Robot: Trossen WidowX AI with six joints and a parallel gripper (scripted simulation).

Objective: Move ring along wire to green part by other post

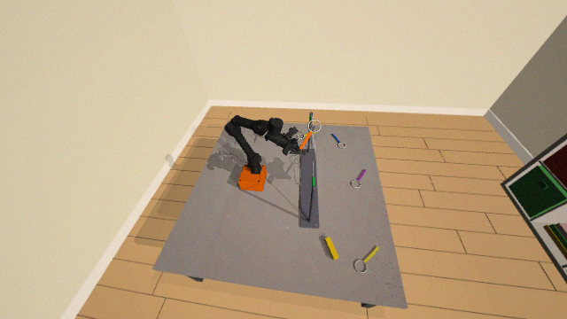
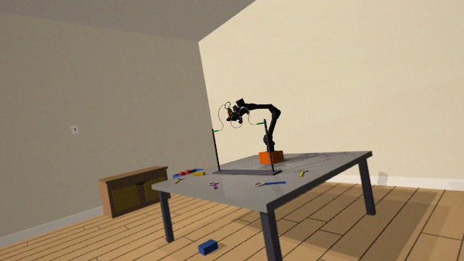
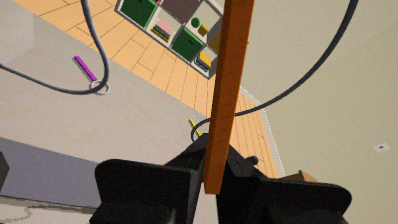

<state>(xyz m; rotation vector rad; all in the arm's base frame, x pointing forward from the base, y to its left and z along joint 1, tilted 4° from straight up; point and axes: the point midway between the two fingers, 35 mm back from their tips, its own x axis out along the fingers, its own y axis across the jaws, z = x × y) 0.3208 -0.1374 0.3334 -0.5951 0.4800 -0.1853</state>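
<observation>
The ring [image 1: 308, 126] [image 2: 228, 102] is up at the wire's high left bend in the exterior view, where the grey wire [image 2: 219, 112] [image 3: 75, 92] appears to pass through it; any contact is too small to tell. My gripper [image 1: 301, 151] [image 2: 229, 119] [image 3: 210, 138] is shut on the lower end of the orange handle [image 1: 306, 140] [image 2: 228, 113] [image 3: 230, 75], which points up to the ring. The ring itself is outside the wrist view. One green part [image 1: 314, 182] [image 2: 215, 130] lies beyond the bend, the other [image 1: 311, 118] [image 2: 260, 123] behind it towards the other post [image 2: 269, 146].
Wire loops run close beside my gripper. The posts stand on a dark base [image 1: 308, 195] [image 2: 246, 172]. Loose rings with blue [image 1: 336, 138], purple [image 1: 362, 174] and yellow [image 1: 371, 254] handles and a yellow block [image 1: 331, 248] lie on the grey table [image 1: 248, 239].
</observation>
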